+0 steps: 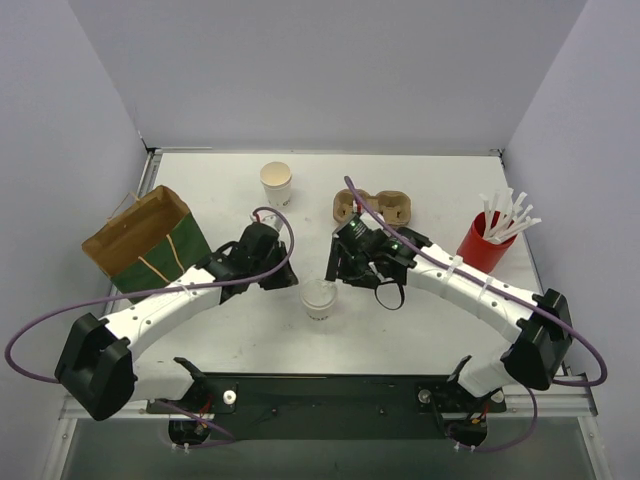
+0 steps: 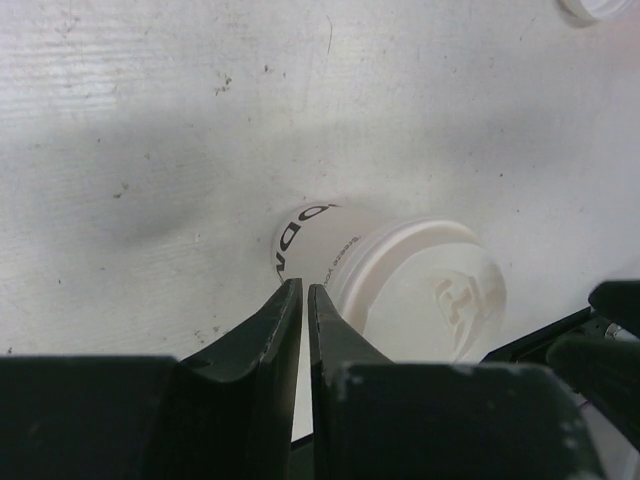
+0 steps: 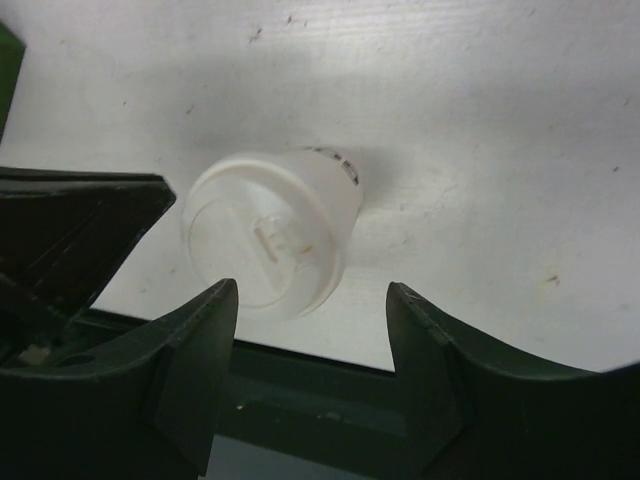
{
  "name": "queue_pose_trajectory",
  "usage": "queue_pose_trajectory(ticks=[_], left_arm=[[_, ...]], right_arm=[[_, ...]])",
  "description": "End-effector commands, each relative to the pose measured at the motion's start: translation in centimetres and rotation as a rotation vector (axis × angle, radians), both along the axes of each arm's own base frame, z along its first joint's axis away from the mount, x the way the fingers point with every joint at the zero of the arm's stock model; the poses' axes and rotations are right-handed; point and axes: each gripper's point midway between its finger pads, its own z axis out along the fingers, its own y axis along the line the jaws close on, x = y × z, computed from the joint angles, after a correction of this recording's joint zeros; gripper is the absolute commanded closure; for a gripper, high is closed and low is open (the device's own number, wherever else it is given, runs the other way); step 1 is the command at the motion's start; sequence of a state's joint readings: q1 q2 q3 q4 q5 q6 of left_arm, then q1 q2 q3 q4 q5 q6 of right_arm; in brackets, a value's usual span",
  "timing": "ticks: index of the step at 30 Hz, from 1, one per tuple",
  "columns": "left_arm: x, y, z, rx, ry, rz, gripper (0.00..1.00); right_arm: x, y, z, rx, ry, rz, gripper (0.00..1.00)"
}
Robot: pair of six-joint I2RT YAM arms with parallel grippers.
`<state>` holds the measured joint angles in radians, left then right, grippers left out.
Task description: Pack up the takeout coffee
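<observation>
The takeout coffee is a small white paper cup with a round white lid, standing upright on the table between the two arms. In the left wrist view the takeout coffee lies just past my left gripper, a little to its right. That gripper's fingers stand almost together, with only a thin slit and nothing between them. My left gripper is left of the cup. My right gripper hangs open close above and behind it. The lidded cup shows beyond the right gripper, nearer its left finger and not between the jaws.
A second white cup, open and beige inside, stands at the back. A brown cardboard cup carrier lies behind the right gripper. A red cup of white straws stands at the right. A green and brown paper bag stands open at the left edge.
</observation>
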<state>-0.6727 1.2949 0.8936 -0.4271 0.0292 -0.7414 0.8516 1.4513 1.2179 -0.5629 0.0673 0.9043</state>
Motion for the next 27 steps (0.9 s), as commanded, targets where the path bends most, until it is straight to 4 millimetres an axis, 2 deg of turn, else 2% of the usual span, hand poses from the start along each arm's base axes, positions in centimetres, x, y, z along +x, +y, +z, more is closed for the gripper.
queue_pose_trajectory(ticks=[1, 4, 11, 14, 15, 16, 17, 19, 21, 23, 24, 27], left_arm=[[-0.4, -0.4, 1.1, -0.084, -0.044, 0.047, 0.83], [-0.9, -0.3, 0.8, -0.103, -0.048, 0.052, 0.83], [-2.0, -0.3, 0.4, -0.112, -0.046, 0.039, 0.84], [-2.3, -0.1, 0.6, -0.118, -0.050, 0.037, 0.84], [-2.5, -0.1, 0.7, -0.118, -0.050, 0.035, 0.84], [-2.5, 0.1, 0.8, -0.119, -0.052, 0.036, 0.84], [-2.3, 0.4, 1.0, -0.108, -0.070, 0.053, 0.84], [-2.3, 0.7, 1.2, -0.102, -0.074, 0.055, 0.84], [-2.3, 0.8, 1.6, -0.103, -0.083, 0.055, 0.84], [-2.3, 1.0, 1.7, -0.094, -0.091, 0.054, 0.84], [-2.3, 1.1, 1.8, -0.091, -0.092, 0.057, 0.84], [-2.1, 1.2, 2.3, -0.086, -0.105, 0.055, 0.84]], right_arm=[[-3.1, -0.1, 1.1, -0.008, 0.086, -0.136, 0.44], [-4.4, 1.0, 1.1, 0.012, 0.090, -0.155, 0.44], [-4.0, 2.4, 0.8, 0.054, 0.085, -0.274, 0.43], [-3.5, 3.1, 1.5, 0.073, 0.093, -0.328, 0.41], [-3.9, 2.5, 1.4, 0.043, 0.120, -0.368, 0.40], [-3.8, 2.3, 1.5, 0.023, 0.130, -0.391, 0.36], [-3.5, 2.7, 1.9, 0.017, 0.146, -0.417, 0.34], [-4.1, 2.3, 1.9, -0.031, 0.192, -0.450, 0.33], [-3.9, 2.8, 2.3, -0.055, 0.221, -0.468, 0.32], [-4.0, 3.4, 1.8, -0.073, 0.270, -0.491, 0.33], [-4.1, 3.4, 2.2, -0.081, 0.285, -0.505, 0.33], [-4.5, 2.9, 1.6, -0.125, 0.351, -0.540, 0.33]])
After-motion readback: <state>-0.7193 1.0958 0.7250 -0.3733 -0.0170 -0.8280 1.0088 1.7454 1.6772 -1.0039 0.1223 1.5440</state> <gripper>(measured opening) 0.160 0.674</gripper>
